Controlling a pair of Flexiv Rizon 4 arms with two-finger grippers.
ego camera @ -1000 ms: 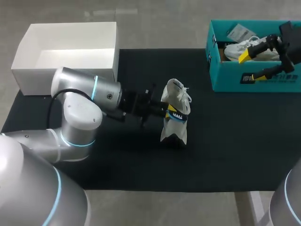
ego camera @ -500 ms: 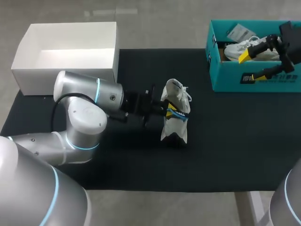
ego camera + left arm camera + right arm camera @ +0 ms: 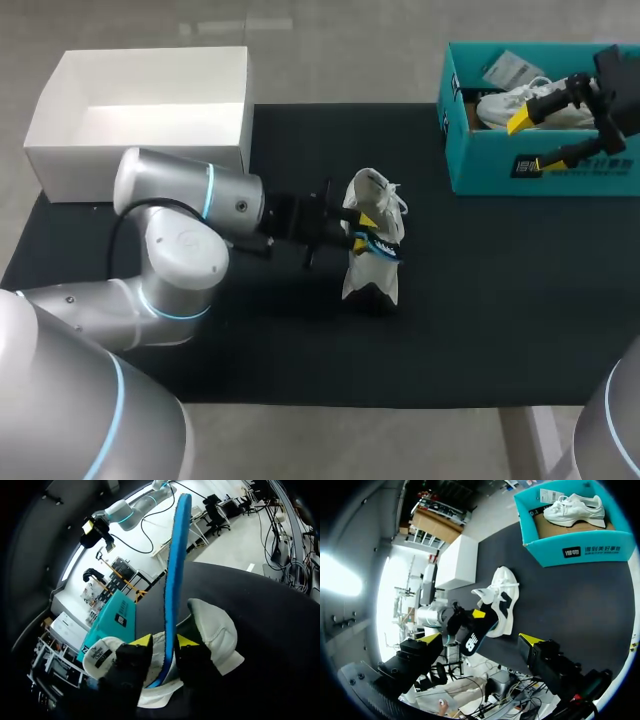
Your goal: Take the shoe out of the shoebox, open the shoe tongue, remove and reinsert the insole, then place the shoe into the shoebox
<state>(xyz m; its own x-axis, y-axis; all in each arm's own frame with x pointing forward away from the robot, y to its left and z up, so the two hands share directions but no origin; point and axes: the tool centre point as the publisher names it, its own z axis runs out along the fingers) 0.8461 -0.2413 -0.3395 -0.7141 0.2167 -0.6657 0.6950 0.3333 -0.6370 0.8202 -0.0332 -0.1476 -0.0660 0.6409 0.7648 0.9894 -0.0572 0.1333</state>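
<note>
White open cardboard box (image 3: 70, 175) sits far left on black mat (image 3: 480, 300). Left gripper (image 3: 352, 230) clamped on thin blue foam insole (image 3: 175, 570), which sticks out of white sneaker (image 3: 372, 275) mid-mat. Sneaker's long axis runs near edge to far edge, rounded toe farward (laces at far end), shoe against the fingertips. Teal cardboard shoebox (image 3: 480, 170) far right; right gripper (image 3: 525, 143) spread wide over its front wall.

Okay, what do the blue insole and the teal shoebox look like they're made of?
The insole looks like matte blue foam, perhaps fabric-topped: a thin, slightly bowed sheet. The teal shoebox is probably matte cardboard: thin flat walls, brown inside.
</note>
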